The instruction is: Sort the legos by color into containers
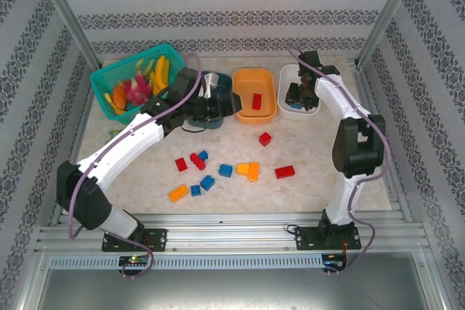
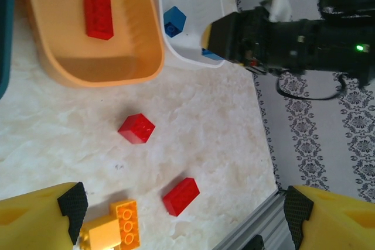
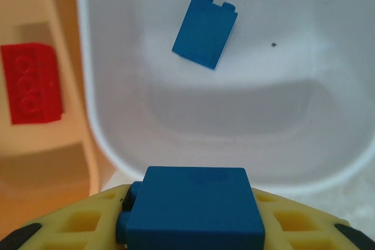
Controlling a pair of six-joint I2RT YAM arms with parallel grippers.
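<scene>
The right jaws are closed on a blue brick [image 3: 190, 209], which sits clamped between the yellow right fingers [image 3: 76, 226]. In the right wrist view the held brick is at the 6 o'clock rim of the white tub [image 3: 105, 144]. A second blue brick [image 3: 205, 32] lies on the tub floor toward 12 o'clock. In the top view the orange tub [image 1: 243, 78] stands just beside the white tub at its 9 o'clock and contains one red brick [image 1: 256, 101]. The dark teal tub [image 2: 4, 27] stands at 9 o'clock of the orange tub, with the left arm [image 1: 138, 132] reaching over it; its contents cannot be told. The left jaws stand wide, with nothing between the left fingers [image 2: 35, 215]. The loose legos [image 1: 226, 170] lie scattered on the desk [image 1: 320, 165] at 6 o'clock of the tubs. A red cube [image 1: 265, 138] lies nearest the orange tub, and a long red brick [image 1: 285, 172] lies at 5 o'clock of that cube. An orange-yellow pair [image 1: 248, 170] lies touching near the middle of the group, and one orange-yellow brick [image 1: 178, 193] lies at its 8 o'clock end. A teal mesh basket [image 1: 109, 78] of toy fruit occupies the 10 o'clock corner of the desk.
</scene>
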